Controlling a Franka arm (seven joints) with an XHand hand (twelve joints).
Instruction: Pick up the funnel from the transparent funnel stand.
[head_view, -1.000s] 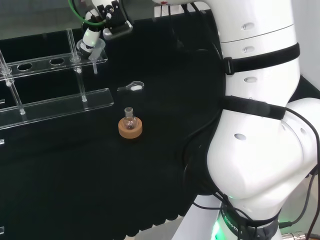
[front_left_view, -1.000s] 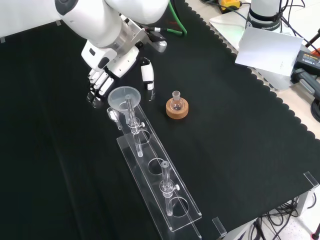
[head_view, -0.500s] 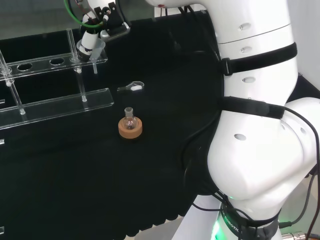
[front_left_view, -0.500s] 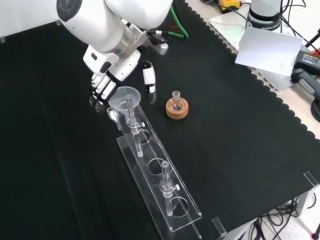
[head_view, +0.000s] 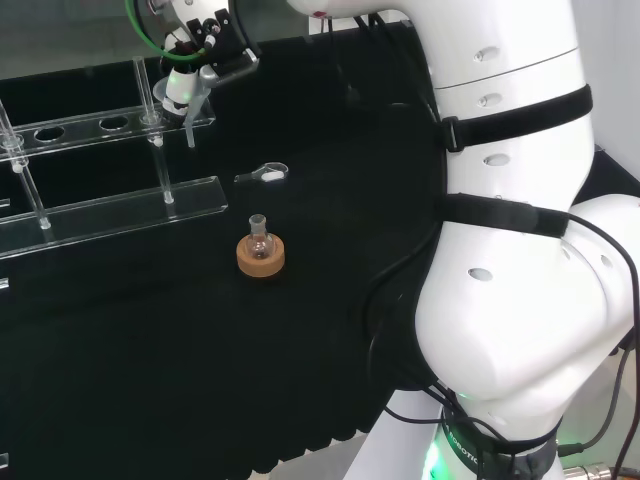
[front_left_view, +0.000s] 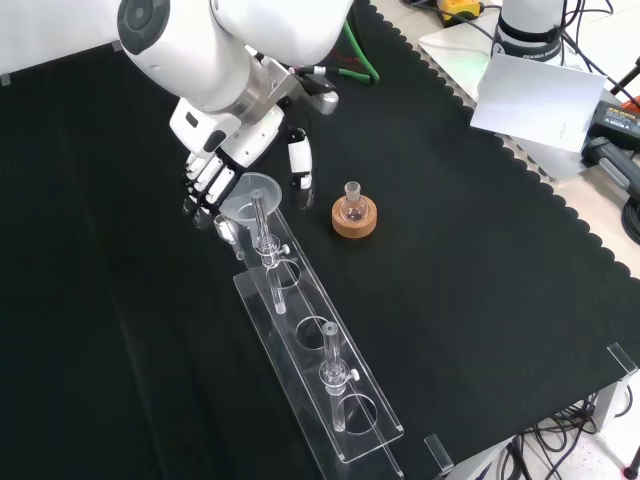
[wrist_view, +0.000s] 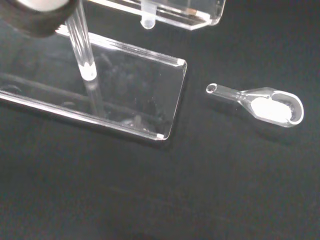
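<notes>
Hand (front_left_view: 215, 172) open at the funnel (front_left_view: 250, 192) bowl in the clear stand (front_left_view: 320, 378). Funnel looks light, slick, unlikely to break; best held at the rim.

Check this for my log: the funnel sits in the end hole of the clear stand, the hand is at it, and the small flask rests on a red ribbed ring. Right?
Not quite. In the front view the flask rests on a cork ring, not a red ribbed one. The funnel in the stand's end hole and the hand at it are right.
</notes>
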